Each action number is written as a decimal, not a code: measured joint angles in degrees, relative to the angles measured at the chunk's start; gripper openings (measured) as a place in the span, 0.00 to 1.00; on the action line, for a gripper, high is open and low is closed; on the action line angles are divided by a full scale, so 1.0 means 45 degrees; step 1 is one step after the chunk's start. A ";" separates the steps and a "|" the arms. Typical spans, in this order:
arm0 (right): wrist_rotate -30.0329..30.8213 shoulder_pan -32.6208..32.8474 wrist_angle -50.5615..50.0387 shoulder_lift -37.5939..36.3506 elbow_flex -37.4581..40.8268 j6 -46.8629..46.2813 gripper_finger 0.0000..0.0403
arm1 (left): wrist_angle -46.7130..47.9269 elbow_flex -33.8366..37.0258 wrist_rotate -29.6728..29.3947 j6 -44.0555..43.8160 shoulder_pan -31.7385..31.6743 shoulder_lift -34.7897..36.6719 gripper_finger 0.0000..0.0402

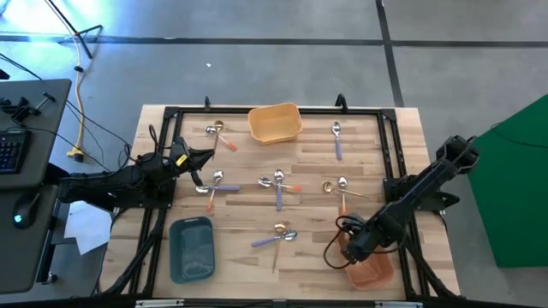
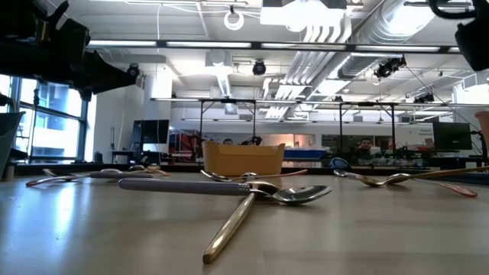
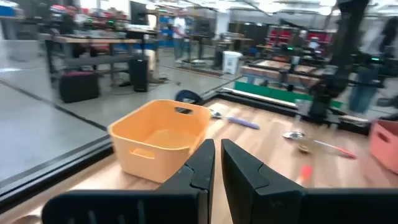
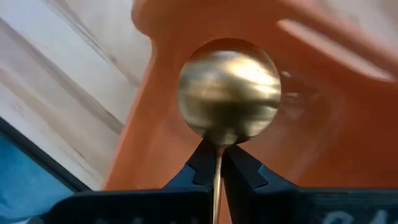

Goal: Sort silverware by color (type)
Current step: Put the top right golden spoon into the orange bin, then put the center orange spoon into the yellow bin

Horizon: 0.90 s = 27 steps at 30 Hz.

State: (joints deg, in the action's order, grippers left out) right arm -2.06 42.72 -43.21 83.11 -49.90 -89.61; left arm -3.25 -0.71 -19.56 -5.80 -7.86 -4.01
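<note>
My right gripper (image 1: 353, 245) is shut on an all gold-coloured spoon (image 4: 229, 93), above the near-right pink tray (image 1: 373, 272). My left gripper (image 1: 207, 156) is shut and empty, off the table at the left, pointing at the orange tray (image 3: 163, 138). The other spoons lie flat on the wood. A gold one and an orange-handled one (image 1: 221, 134) are at the far left, and a lavender one (image 1: 337, 139) is at the far right. Small crossed groups lie at left (image 1: 214, 184), centre (image 1: 279, 185), right (image 1: 339, 190) and near centre (image 1: 279, 236). My right gripper pinches the gold spoon's thin handle just behind its bowl (image 4: 217, 155) between its two fingertips (image 4: 200, 163). The handle runs back along the fingers and the round bowl sticks out past the tips. The spoon is lifted clear, over the pink tray's inside (image 4: 323, 118).
The orange tray (image 1: 275, 122) stands at the far middle and the teal tray (image 1: 191, 248) at the near left. A black frame (image 1: 390, 145) rings the tabletop. In the low view a lavender-handled spoon and a gold spoon (image 2: 252, 195) lie crossed nearest the camera.
</note>
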 joint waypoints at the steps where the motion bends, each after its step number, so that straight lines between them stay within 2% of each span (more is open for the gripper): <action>1: -0.0047 0.0000 0.0330 0.0000 0.0220 0.0036 0.01 | -0.0007 -0.0001 0.0140 -0.0006 0.0000 0.0000 0.05; 9: -0.0140 0.0000 0.0886 0.0005 0.0785 0.0651 0.02 | 0.0010 0.0000 0.0214 -0.0165 0.0009 0.0000 0.05; 14: -0.0323 0.0000 0.0551 0.0005 0.0384 0.1414 0.12 | 0.0013 -0.0001 0.0215 -0.0980 0.0005 0.0000 0.05; 18: -0.0633 -0.0104 -0.0819 0.0005 -0.0462 0.2001 0.23 | 0.0005 0.0000 0.0215 -0.0198 0.0005 0.0004 0.05; 21: -0.0681 -0.0153 -0.2170 0.0005 -0.1378 0.3336 0.27 | -0.0010 -0.0002 0.0217 0.0364 0.0000 0.0005 0.05; 24: -0.0619 -0.0559 -0.3543 0.0005 -0.2319 0.5042 0.27 | -0.0220 -0.0001 0.0215 0.0209 0.0000 0.0005 0.05; 27: -0.0178 -0.1299 -0.4538 0.0005 -0.3108 0.6685 0.20 | -0.0515 0.0000 0.0216 -0.0144 0.0000 0.0010 0.05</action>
State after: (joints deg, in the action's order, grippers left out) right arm -2.86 36.87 -63.63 83.13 -63.88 -59.53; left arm -5.56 -0.71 -18.59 -6.45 -7.86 -3.97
